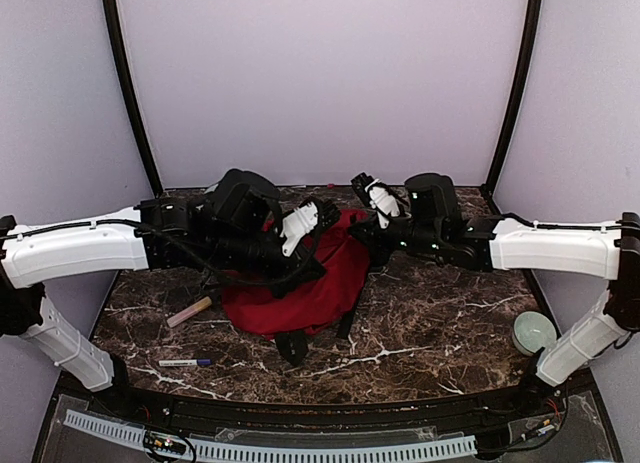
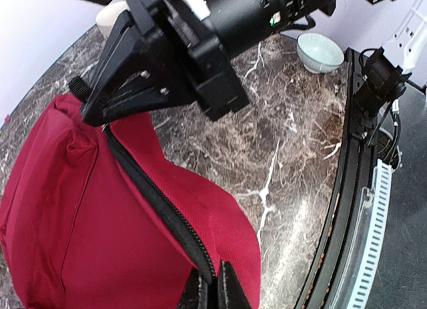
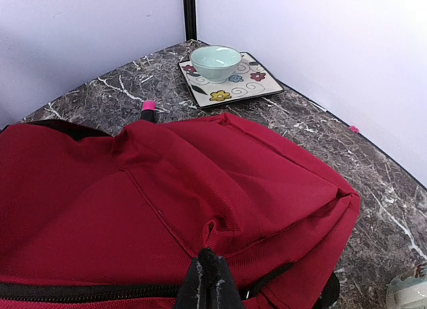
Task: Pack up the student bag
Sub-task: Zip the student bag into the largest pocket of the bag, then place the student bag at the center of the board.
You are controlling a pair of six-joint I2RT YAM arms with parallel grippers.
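Note:
The student bag [image 1: 305, 283] is a soft red backpack lying mid-table, with dark straps trailing toward the front. My left gripper [image 1: 322, 221] is over its upper part. In the left wrist view the left gripper [image 2: 213, 290] is shut on the bag [image 2: 100, 222], right at the dark zipper line [image 2: 157, 202]. My right gripper [image 1: 362, 231] is at the bag's upper right edge. In the right wrist view the right gripper [image 3: 208, 282] is shut on a puckered fold of the bag's red fabric [image 3: 220, 182]. The zipper looks closed where it shows.
A pale marker [image 1: 190, 311] and a blue-capped pen [image 1: 185, 363] lie left of the bag. A green bowl [image 1: 533, 331] stands front right. A flowered plate [image 3: 257, 85] bearing a second bowl [image 3: 215, 61] and a pink-capped item [image 3: 148, 107] lie beyond the bag.

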